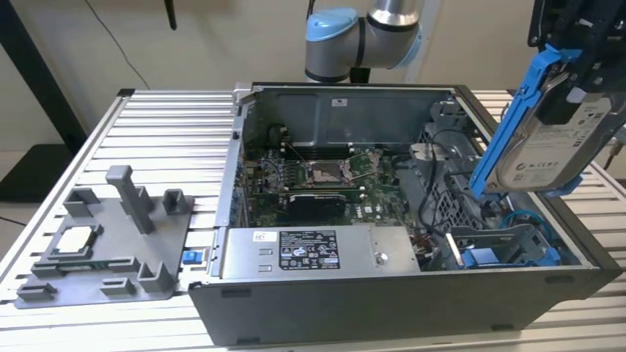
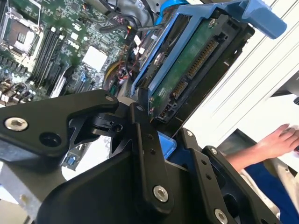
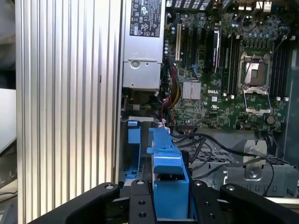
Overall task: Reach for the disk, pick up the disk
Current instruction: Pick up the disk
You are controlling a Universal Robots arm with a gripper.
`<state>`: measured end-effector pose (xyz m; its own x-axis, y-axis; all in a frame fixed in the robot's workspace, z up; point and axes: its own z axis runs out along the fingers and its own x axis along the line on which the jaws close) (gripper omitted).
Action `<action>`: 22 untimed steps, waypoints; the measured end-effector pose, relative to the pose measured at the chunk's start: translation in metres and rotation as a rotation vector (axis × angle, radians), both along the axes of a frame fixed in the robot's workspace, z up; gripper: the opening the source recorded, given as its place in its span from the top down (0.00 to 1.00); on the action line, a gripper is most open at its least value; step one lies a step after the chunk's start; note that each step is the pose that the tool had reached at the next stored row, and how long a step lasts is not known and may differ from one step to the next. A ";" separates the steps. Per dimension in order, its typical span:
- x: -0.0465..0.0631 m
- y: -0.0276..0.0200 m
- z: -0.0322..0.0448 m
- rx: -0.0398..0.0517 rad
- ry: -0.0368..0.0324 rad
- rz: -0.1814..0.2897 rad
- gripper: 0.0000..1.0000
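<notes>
The tool (image 1: 577,81) grips the disk (image 1: 543,158) above the case (image 1: 391,308) — a hand (image 2: 280,137) appears in the second wrist view.

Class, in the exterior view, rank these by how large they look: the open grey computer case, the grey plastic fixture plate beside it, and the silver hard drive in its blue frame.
1. Open grey computer case.
2. Grey plastic fixture plate.
3. Silver hard drive in its blue frame, held aloft; nearness to the camera may enlarge it, so its place against the plate is unsure.
</notes>
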<state>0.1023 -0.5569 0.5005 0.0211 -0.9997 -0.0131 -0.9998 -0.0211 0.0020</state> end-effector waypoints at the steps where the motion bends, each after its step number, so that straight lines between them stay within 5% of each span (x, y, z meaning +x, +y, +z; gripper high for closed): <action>1: 0.000 0.0000 -0.0005 0.0002 0.0000 0.000 1.00; 13: -0.001 -0.0012 -0.0206 -0.0007 0.0001 -0.001 1.00; 22: 0.000 -0.0156 -0.0372 -0.0004 0.0010 -0.001 1.00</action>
